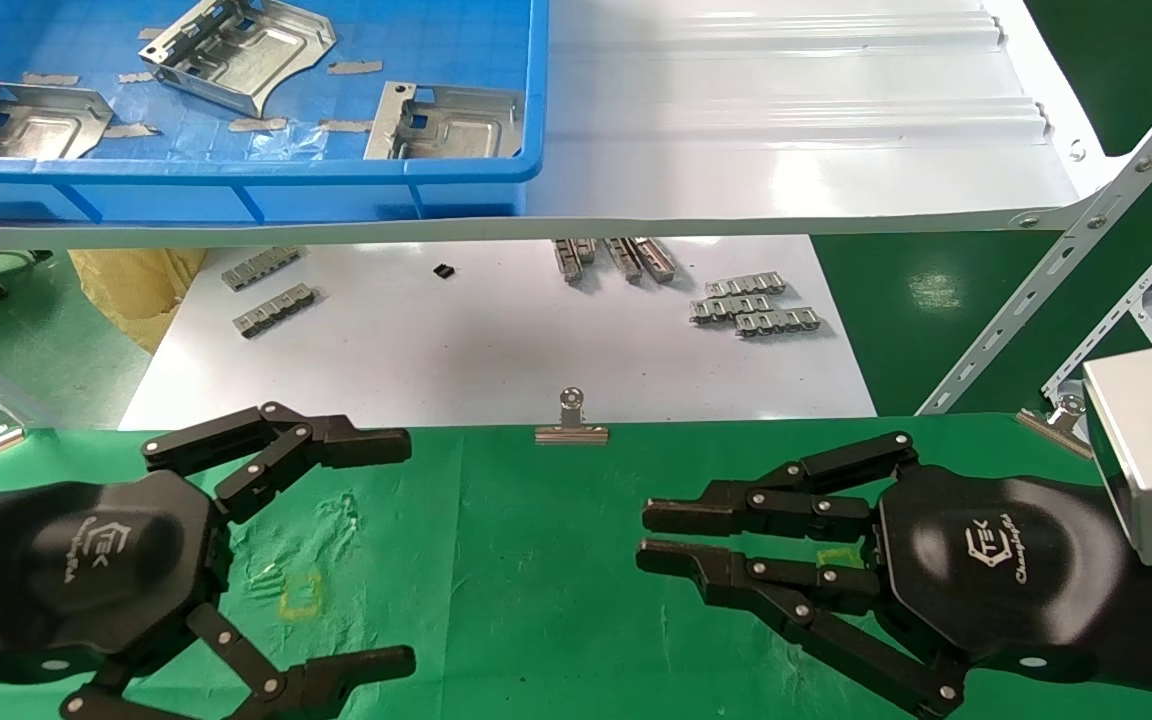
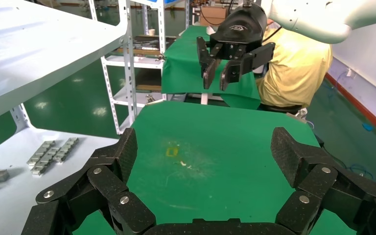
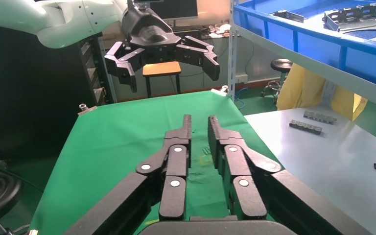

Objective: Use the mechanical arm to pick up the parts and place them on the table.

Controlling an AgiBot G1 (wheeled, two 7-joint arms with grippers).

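Left gripper [image 1: 376, 550]: spread wide, fingers splayed, grasping nothing; hovering high over the worktop, on the robot's left of the silver binder clip.
Right gripper [image 1: 646, 535]: fingers drawn near together with a narrow gap between them, nothing held; hovering over the worktop on the robot's right of the binder clip, tips pointing toward the left gripper.
Worktop [image 1: 536, 560]: green cloth, wrinkled, with a small yellow square outline near each gripper; no part lying on it anywhere in view.
Binder clip [image 1: 571, 420]: sitting on the far edge of the worktop, between the two grippers.
White sheet [image 1: 496, 340]: just beyond the binder clip, carrying only small grey link strips [image 1: 754, 305] and a tiny black piece; not the task's things.
Blue bin [image 1: 236, 185]: well beyond the binder clip, up on a white shelf, toward the robot's left.
Parts [image 1: 236, 45]: three silvery stamped plates seen, all lying inside the blue bin, none touched by either gripper.
Done so far: judging by the bare cloth, nothing delivered yet.
Left to do: seemingly the whole job; reach up to the blue bin, grasp a plate, carry it back past the binder clip, set it on the cloth, then repeat for the others.
Stage: looks like the start, both grippers unloaded and far short of the bin.
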